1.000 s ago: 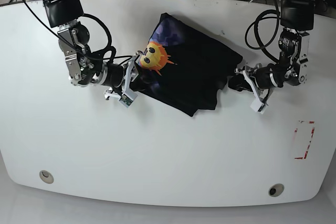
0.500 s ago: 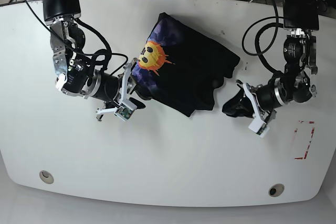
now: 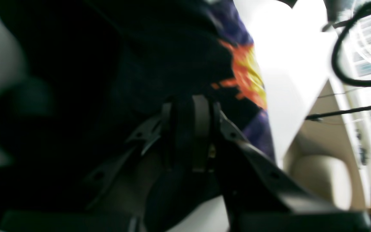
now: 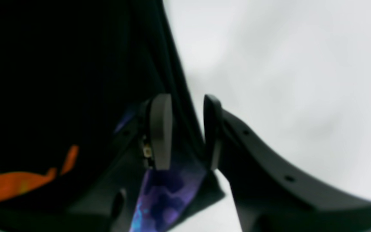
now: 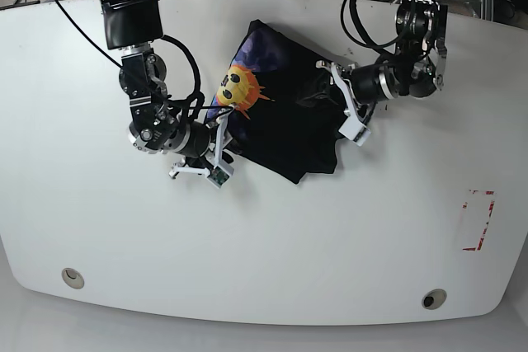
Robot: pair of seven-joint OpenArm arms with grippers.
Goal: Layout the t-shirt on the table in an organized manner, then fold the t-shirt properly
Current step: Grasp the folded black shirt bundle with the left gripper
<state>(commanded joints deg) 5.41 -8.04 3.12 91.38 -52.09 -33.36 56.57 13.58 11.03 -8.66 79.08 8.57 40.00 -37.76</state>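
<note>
Both arms reach down from the table's (image 5: 74, 204) far edge and bend inward over the one t-shirt (image 5: 289, 133). It lies crumpled near the middle of the far edge, its orange and yellow print facing up. The left gripper (image 3: 188, 129) is pressed together on a fold of black cloth. The right gripper (image 4: 184, 129) is open over the shirt's dark edge. Two grommet holes (image 5: 73, 276) sit along the near edge.

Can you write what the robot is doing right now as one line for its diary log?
phase: laying out | left tool: shut on t-shirt | right tool: open at t-shirt edge | t-shirt: bunched on table
</note>
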